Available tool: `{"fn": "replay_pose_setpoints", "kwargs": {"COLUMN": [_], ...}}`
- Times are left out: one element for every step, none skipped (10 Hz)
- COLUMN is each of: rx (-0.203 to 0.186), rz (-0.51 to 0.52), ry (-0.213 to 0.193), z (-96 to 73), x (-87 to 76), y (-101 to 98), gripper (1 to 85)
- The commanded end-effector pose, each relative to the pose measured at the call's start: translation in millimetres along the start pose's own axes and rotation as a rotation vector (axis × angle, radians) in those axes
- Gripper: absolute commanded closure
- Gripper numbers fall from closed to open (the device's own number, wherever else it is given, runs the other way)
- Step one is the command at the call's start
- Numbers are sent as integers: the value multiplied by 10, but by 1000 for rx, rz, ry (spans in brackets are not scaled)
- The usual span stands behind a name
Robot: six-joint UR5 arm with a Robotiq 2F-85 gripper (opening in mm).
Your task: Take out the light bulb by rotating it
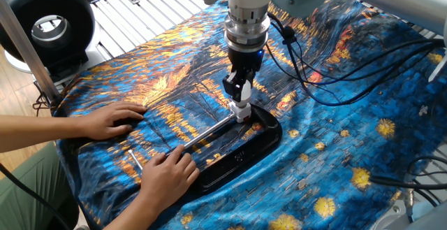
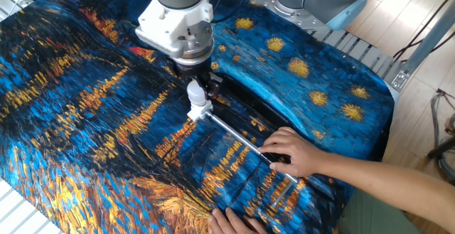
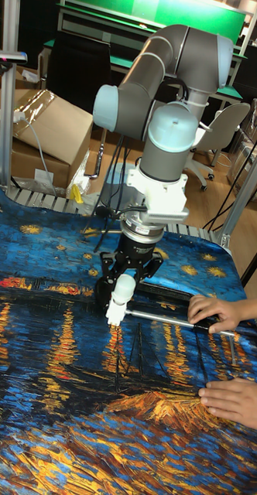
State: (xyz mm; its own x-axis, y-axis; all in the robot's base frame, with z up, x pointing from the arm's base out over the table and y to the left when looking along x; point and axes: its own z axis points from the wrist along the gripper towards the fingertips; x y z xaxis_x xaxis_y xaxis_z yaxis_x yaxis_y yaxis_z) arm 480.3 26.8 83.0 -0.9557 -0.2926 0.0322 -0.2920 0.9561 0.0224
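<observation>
The light bulb (image 2: 194,89) stands upright, its white globe on top, screwed into the white cube socket (image 2: 200,110) at the end of a metal rod (image 2: 238,139). My gripper (image 2: 201,87) comes straight down over it, with the black fingers closed on either side of the bulb. In the tall fixed view the bulb (image 3: 124,288) shows between the fingers of the gripper (image 3: 126,280), above the socket (image 3: 114,310). From the opposite side the bulb shows below the fingers, above the socket (image 1: 242,112).
A person's hands (image 1: 108,121) (image 1: 167,174) press on the patterned cloth and hold the rod down. A black tray (image 1: 260,143) lies under the socket. Cables (image 1: 335,69) trail behind the arm. A black fan (image 1: 49,24) stands at the far left.
</observation>
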Motion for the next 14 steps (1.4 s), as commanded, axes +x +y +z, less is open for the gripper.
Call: {"fn": "replay_pose_setpoints", "kwargs": {"rx": [5,18,25,38,59,80,104,119,139,180,200,233,241,196], "rz": [-144,-222,-291,-347,-409,-491,-565,-635,-698,-758,-799,-831,-842,-821], "ry": [-1,1,5,9,14,12,4,-5,-16,-20,-24,-25,-35,-73], "z": [-13,-11,-10,-8,-6,-2,-3,-2,-1,-14,-23,-49,-62,-41], "x": [4,4,10,9,2,-27,-75,-119,-175,-234,-272,-310,-341,-377], "y": [-22,-58,-77,-102,-145,-183,-230,-255,-289,-370,-403,-438,-387,-188], "gripper": [743,767,773,803,817,817,827,830,830,830,830,837,847,847]}}
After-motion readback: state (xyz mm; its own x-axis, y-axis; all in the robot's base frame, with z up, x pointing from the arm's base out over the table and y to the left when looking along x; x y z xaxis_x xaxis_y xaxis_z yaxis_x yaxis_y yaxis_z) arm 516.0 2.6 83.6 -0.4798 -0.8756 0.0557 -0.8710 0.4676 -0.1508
